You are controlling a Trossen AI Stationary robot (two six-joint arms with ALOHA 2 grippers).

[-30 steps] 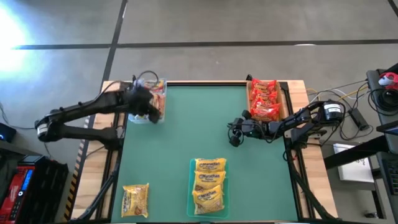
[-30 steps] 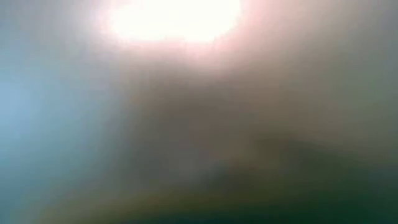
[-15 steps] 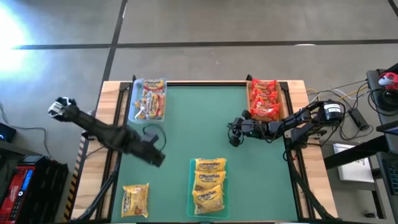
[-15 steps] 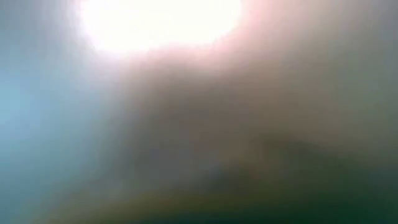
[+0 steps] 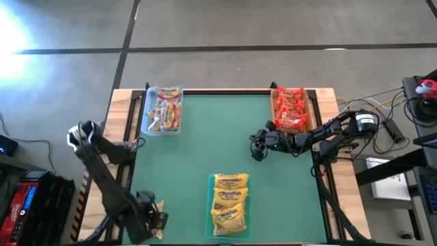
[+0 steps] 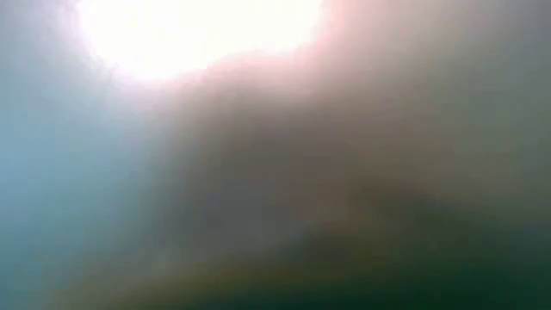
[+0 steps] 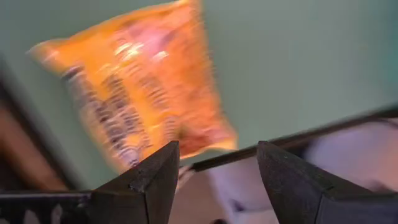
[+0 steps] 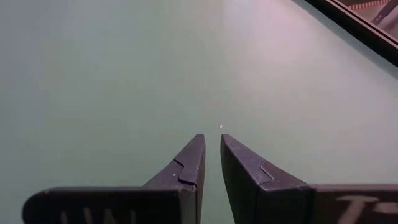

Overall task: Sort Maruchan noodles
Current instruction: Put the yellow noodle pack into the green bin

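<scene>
One loose yellow Maruchan noodles packet [image 7: 137,93] lies flat on the green mat [image 5: 205,150] in the near left corner. In the high view only its edge [image 5: 159,207] shows past the arm. My left gripper [image 7: 217,149] hangs over its near side, pointing steeply down, open, with nothing between the fingers; in the high view it [image 5: 151,220] covers most of the packet. My right gripper [image 5: 258,152] rests shut over the bare mat right of centre, its tips [image 8: 211,137] holding nothing. The low view shows only blur.
A clear tray [image 5: 164,109] with orange-and-white packets stands at the far left. A tan tray [image 5: 290,109] with red packets stands at the far right, beside my right arm. A green tray [image 5: 230,205] with yellow packets sits near centre. Cables lie off the table's right edge.
My left gripper has swung fast from over the clear tray at the far left, along the left side toward the table's near edge. It has turned about and tipped steeply down. It now hangs over the loose yellow packet, still open.
</scene>
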